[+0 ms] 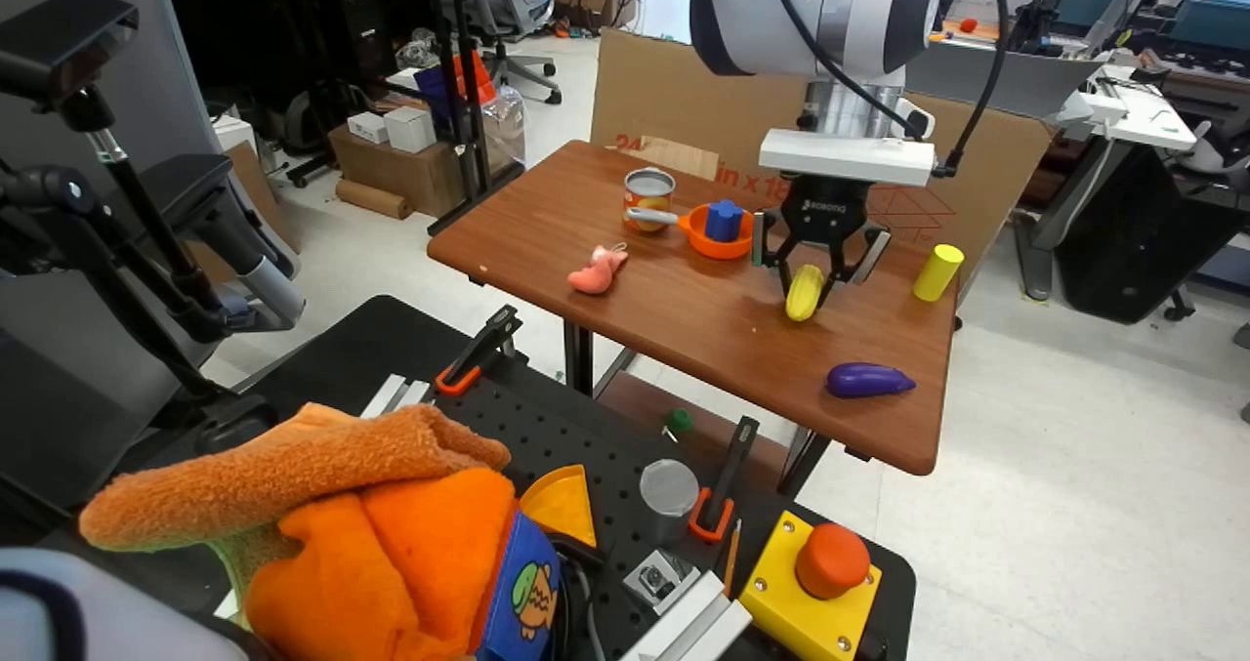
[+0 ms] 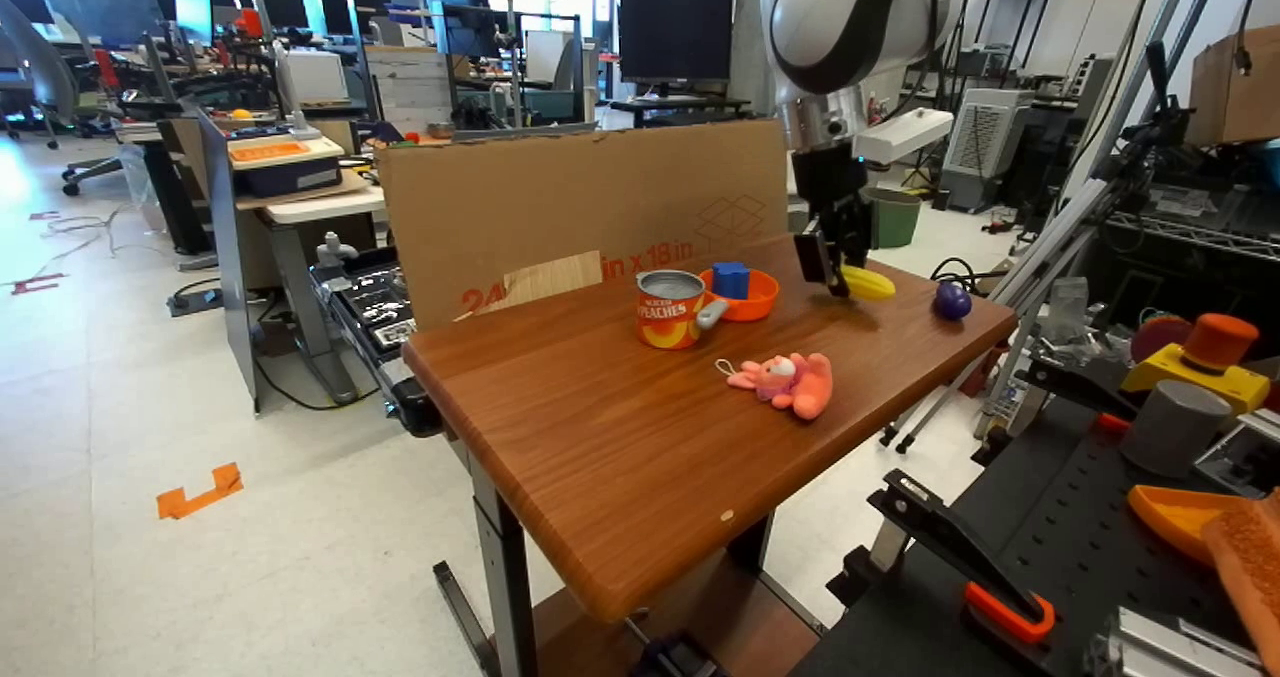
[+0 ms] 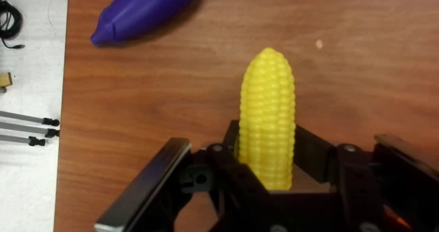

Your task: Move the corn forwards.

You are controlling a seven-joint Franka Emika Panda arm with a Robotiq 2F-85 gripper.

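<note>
The yellow toy corn (image 1: 805, 294) is between the fingertips of my gripper (image 1: 807, 288), over the right part of the brown table (image 1: 527, 227). It also shows in an exterior view (image 2: 868, 282), with a shadow under it on the wood; it looks slightly raised. In the wrist view the corn (image 3: 267, 115) points up the picture. Both fingers of the gripper (image 3: 267, 139) press against its sides, so the gripper is shut on it. The corn's lower end is partly hidden behind the left finger linkage.
A purple eggplant (image 1: 869, 380) lies near the table's right front edge. A yellow upright block (image 1: 938, 272) stands at the right edge. An orange pan (image 1: 698, 229) with a blue block (image 1: 724, 220), a peaches can (image 2: 668, 319) and a pink plush (image 2: 790, 377) are on the table. Cardboard (image 2: 600, 177) stands behind.
</note>
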